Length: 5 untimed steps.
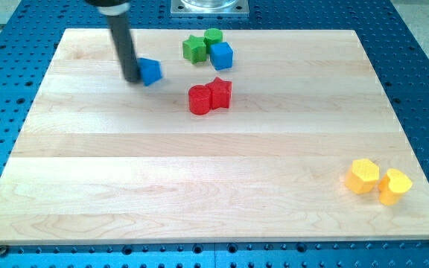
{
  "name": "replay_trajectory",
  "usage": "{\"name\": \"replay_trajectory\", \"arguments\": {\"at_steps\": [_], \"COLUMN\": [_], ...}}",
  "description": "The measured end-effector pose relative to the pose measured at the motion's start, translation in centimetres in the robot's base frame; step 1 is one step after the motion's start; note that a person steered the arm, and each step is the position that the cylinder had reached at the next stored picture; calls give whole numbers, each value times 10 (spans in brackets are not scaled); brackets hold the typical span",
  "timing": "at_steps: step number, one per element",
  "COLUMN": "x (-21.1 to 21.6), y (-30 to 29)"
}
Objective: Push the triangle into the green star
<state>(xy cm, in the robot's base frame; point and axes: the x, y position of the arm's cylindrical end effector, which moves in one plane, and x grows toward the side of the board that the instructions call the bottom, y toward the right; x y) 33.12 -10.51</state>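
Blue triangle [150, 71] lies near the top, left of the green star [194, 49]

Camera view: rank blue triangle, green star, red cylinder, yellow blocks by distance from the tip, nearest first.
1. Blue triangle, right beside my tip.
2. Green star, up and right.
3. Red cylinder, down and right; close to the star's distance.
4. Yellow blocks, bottom-right corner.

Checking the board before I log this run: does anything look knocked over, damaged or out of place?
Nothing stands out. The blue triangle block lies flat beside my tip, left of the green star block. The red and yellow pairs sit intact on the wooden board.
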Motion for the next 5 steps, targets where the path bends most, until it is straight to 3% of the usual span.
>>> {"name": "replay_trajectory", "arguments": {"at_steps": [1, 2, 3, 4, 5], "x": [-6, 33, 16, -20, -25], "y": [39, 43, 89, 92, 98]}}
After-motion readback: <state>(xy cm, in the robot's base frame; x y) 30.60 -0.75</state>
